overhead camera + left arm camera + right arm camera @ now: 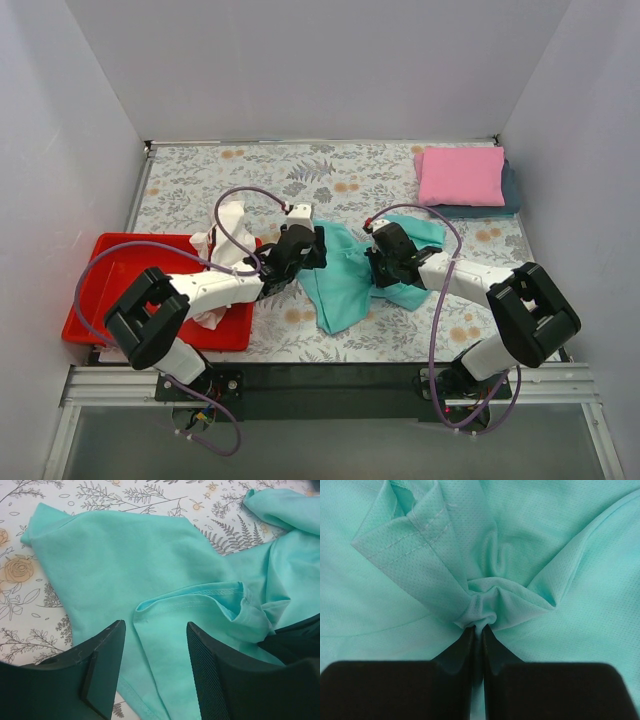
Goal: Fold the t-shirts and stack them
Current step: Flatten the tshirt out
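Closest to the lens, my right gripper [477, 630] is pinched tight on a bunched fold of the teal t-shirt [545, 540] — cloth puckers out at the tips. My left gripper [156, 627] hovers with jaws apart over a hemmed edge of the same shirt, gripping nothing. That shirt lies crumpled mid-way across the table [200, 180], between both arms. Far right, the pink t-shirt [460, 176] sits folded on the dark blue-grey t-shirt [512, 195] — the white t-shirt [228, 225] lies heaped on the red tray [115, 280].

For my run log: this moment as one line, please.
left gripper: open over teal cloth t-shirt | right gripper: pinching it | pink cloth t-shirt: folded
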